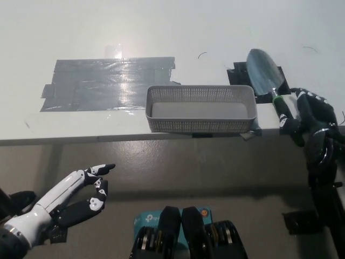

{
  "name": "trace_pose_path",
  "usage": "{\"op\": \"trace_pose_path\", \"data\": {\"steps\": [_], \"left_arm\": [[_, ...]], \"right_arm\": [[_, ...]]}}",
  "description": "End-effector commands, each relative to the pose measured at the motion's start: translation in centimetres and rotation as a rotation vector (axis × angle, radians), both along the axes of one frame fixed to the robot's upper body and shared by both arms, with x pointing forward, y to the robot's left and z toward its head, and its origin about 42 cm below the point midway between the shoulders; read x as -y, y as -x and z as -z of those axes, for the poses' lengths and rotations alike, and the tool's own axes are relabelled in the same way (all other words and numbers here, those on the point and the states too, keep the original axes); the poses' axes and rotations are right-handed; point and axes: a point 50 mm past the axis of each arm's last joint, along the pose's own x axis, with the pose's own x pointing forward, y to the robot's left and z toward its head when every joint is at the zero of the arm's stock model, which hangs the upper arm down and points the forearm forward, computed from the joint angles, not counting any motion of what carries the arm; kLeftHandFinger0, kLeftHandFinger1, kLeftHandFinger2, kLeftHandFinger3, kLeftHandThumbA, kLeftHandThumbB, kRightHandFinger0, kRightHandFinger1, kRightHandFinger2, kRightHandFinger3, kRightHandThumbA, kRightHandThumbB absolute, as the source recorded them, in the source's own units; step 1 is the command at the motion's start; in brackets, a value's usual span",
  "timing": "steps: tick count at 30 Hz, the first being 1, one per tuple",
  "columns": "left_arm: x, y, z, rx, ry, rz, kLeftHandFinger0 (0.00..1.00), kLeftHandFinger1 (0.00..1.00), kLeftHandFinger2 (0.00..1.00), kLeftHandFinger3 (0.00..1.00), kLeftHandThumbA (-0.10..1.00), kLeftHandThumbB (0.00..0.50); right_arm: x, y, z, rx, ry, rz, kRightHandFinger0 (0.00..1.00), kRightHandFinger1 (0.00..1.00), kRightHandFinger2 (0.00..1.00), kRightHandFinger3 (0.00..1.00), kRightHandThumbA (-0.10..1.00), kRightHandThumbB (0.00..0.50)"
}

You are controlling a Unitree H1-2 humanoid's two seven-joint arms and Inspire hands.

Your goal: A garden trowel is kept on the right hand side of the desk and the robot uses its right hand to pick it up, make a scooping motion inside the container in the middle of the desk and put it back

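Trowel (263,71), blade held over the desk (215,27) just right of the container (199,125), handle clasped by the fingers (291,128) of my right hand (308,116); put-back step, release and withdrawal judged next; left hand (75,197) idle, splayed, low left.

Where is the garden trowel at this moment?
In the head view, the trowel is held over the right of the desk, beside the grey basket, its handle in the black right hand.
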Motion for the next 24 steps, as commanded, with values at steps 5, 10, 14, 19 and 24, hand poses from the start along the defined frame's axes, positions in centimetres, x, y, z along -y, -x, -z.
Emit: {"op": "trace_pose_path", "data": {"steps": [5, 10, 14, 19, 24], "left_arm": [[0.1, -0.2, -1.4, 0.051, -0.004, 0.028, 1.00, 1.00, 1.00, 1.00, 1.00, 0.239], [0.1, -0.1, -1.6, 0.058, -0.005, 0.025, 1.00, 1.00, 1.00, 1.00, 1.00, 0.221], [0.1, 0.0, -1.6, 0.057, -0.002, 0.022, 1.00, 1.00, 1.00, 1.00, 1.00, 0.220], [0.2, -0.1, -1.5, 0.054, -0.010, 0.030, 1.00, 1.00, 1.00, 1.00, 1.00, 0.199], [0.2, -0.1, -1.6, 0.069, -0.017, 0.046, 1.00, 1.00, 1.00, 1.00, 1.00, 0.232]], "right_arm": [[-1.0, -1.3, -1.8, 0.048, -0.016, 0.013, 1.00, 1.00, 1.00, 1.00, 0.53, 0.211], [-0.6, -1.9, -2.1, 0.052, 0.017, 0.031, 1.00, 1.00, 1.00, 1.00, 0.44, 0.198], [1.1, -2.5, -1.9, 0.022, 0.046, 0.062, 1.00, 1.00, 1.00, 1.00, 0.45, 0.178], [2.5, -2.9, -2.0, -0.008, 0.064, 0.077, 1.00, 1.00, 1.00, 1.00, 0.40, 0.197], [3.9, -4.2, -4.9, -0.102, 0.141, -0.002, 1.00, 1.00, 1.00, 1.00, 0.40, 0.378]]}}
